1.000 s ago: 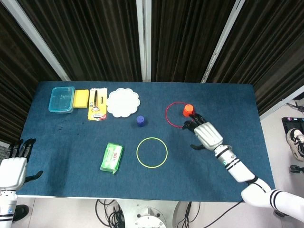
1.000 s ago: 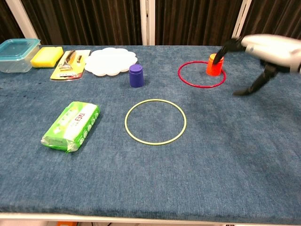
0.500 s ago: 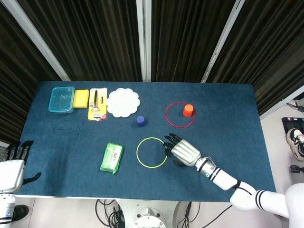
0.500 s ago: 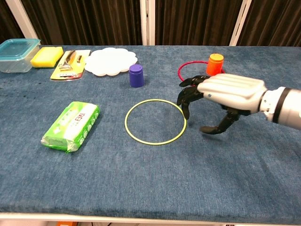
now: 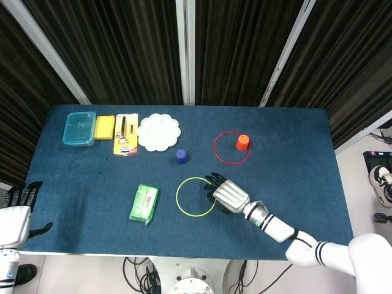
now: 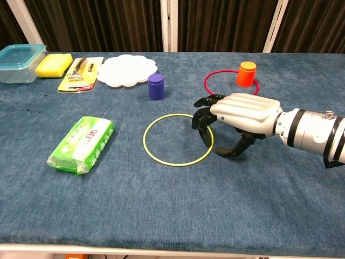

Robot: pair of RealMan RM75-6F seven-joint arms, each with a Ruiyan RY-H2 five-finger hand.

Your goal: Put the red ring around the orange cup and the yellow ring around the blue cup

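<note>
The blue counter (image 5: pixel 294 171) carries everything. The right hand (image 6: pixel 240 113) hangs over it with fingers apart and curled downward, holding nothing; its dark fingertips (image 6: pixel 202 120) sit over the 3 o'clock edge of the yellow ring (image 6: pixel 178 139), and whether they touch the ring I cannot tell. The yellow ring lies flat near the middle of the counter with nothing inside it. The left hand (image 5: pixel 15 211) is at the near-left corner, off the counter edge, with fingers spread and holding nothing.

The red ring (image 5: pixel 232 147) lies flat at about 1 o'clock from the right hand and goes around the orange cup (image 5: pixel 242 142), which stands off-centre inside it. The blue cup (image 5: pixel 181 156) stands alone at about 11 o'clock from the yellow ring, near it but apart.

At the far left are a white plate (image 5: pixel 158 132), a teal container (image 5: pixel 79 127), a yellow sponge (image 5: pixel 105 127) and a carded tool (image 5: pixel 125 134). A green packet (image 5: pixel 144 203) lies at 9 o'clock from the yellow ring.
</note>
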